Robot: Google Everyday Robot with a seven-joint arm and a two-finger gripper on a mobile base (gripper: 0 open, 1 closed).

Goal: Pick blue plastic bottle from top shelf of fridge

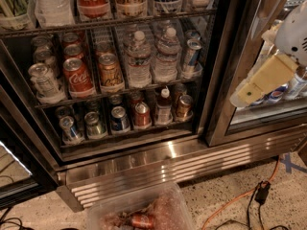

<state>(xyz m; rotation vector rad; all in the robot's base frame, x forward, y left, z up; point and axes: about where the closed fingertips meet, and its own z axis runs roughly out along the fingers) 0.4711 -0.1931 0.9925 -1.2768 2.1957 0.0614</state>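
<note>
Dim overall; glare on fridge [169,153] base; claw [250,92] pale, upper rt.

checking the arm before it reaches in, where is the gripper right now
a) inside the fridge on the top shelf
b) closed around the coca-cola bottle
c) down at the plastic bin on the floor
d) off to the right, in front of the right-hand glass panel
D: the gripper hangs at the right edge of the view, in front of the right-hand glass panel, well apart from the top shelf.
</note>
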